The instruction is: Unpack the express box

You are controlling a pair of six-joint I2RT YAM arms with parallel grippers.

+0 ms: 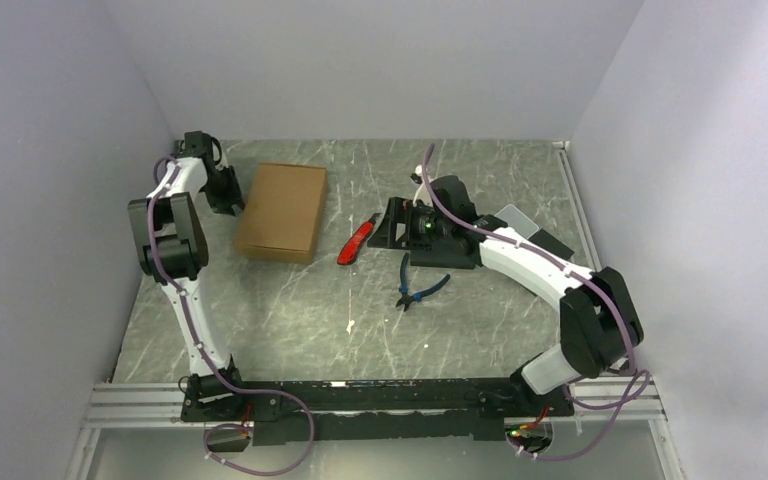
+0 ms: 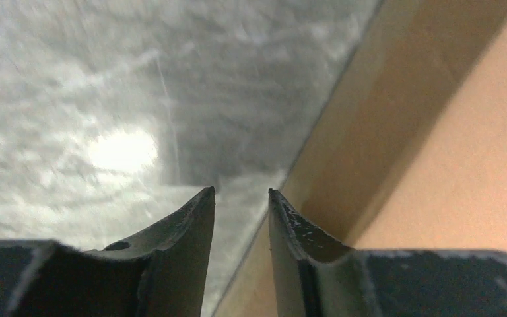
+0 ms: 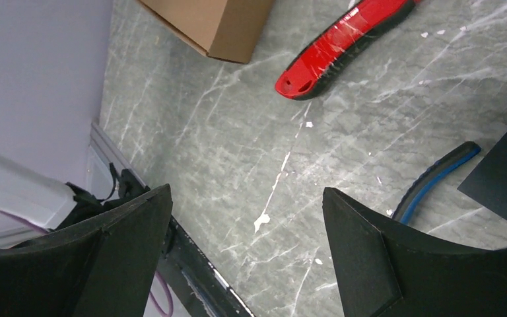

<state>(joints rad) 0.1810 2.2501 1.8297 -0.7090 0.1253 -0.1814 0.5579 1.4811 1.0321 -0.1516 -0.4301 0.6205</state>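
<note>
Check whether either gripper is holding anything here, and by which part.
Nothing is held. The left gripper stands slightly parted beside the express box, its gap empty; the right gripper is wide open, empty too.

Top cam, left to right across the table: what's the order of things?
left tool → express box → red utility knife → blue-handled pliers → translucent white case. Right tool and the black pads are left out: they overlap the pliers' or the white case's span.
</note>
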